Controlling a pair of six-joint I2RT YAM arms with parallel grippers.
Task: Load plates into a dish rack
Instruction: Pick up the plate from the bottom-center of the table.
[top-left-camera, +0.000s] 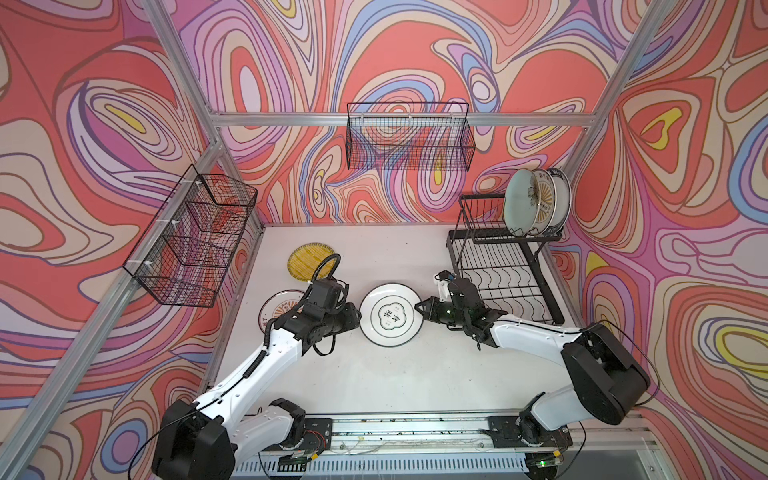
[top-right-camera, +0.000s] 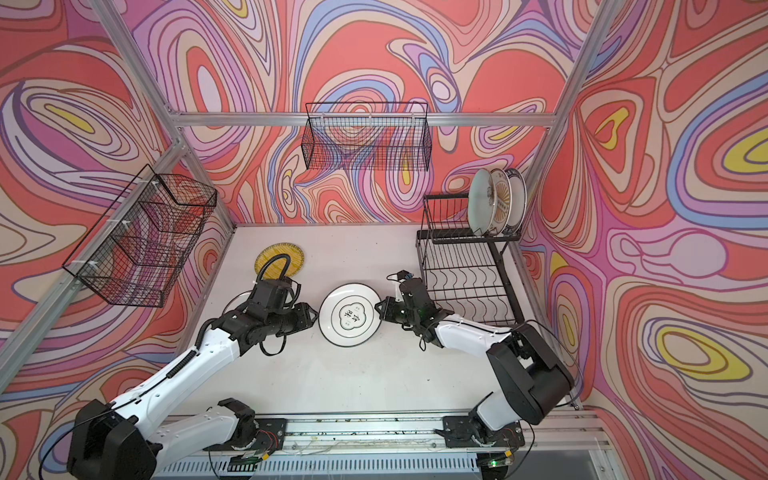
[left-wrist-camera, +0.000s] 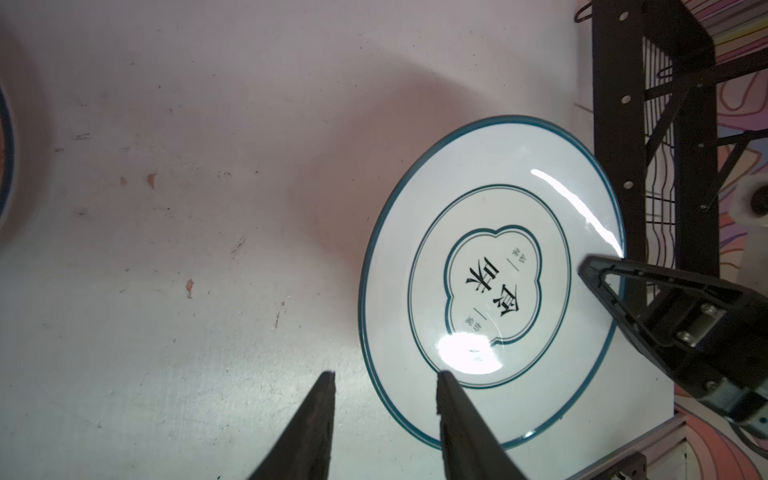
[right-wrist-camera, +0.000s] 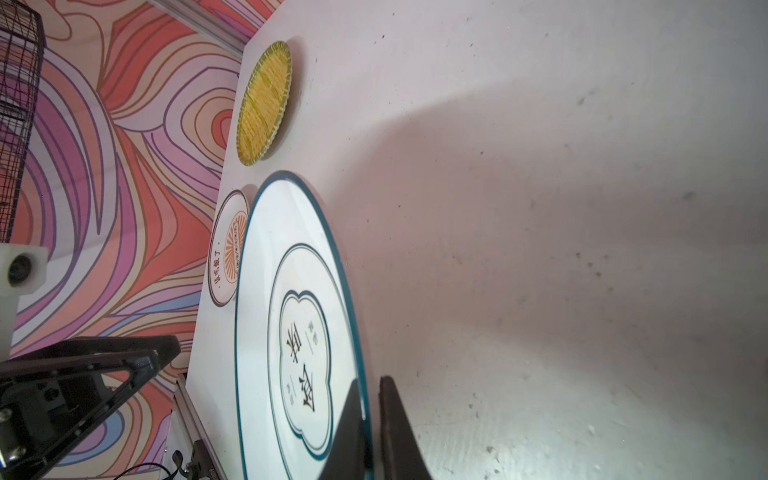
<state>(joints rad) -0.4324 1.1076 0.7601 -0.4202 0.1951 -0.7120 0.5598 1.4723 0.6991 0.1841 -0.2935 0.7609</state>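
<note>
Right hand (top-left-camera: 418, 309) pinches the rim of the white Chinese-character plate (top-left-camera: 390, 314) at frame centre; left hand (top-left-camera: 356, 321) sits half open at its opposite rim. Three plates (top-left-camera: 519, 201) stand in the dish rack (top-left-camera: 505, 270), upper right; the yellow striped plate (top-left-camera: 303, 259) and an orange-sunburst plate (top-left-camera: 276, 305) wait on the desk (top-left-camera: 395, 374).

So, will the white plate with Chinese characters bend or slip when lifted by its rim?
Probably rigid: the white plate looks like glazed ceramic. Likely slippery: its surface shows bright glare. The right gripper pinches only one edge, so it may pivot.
</note>
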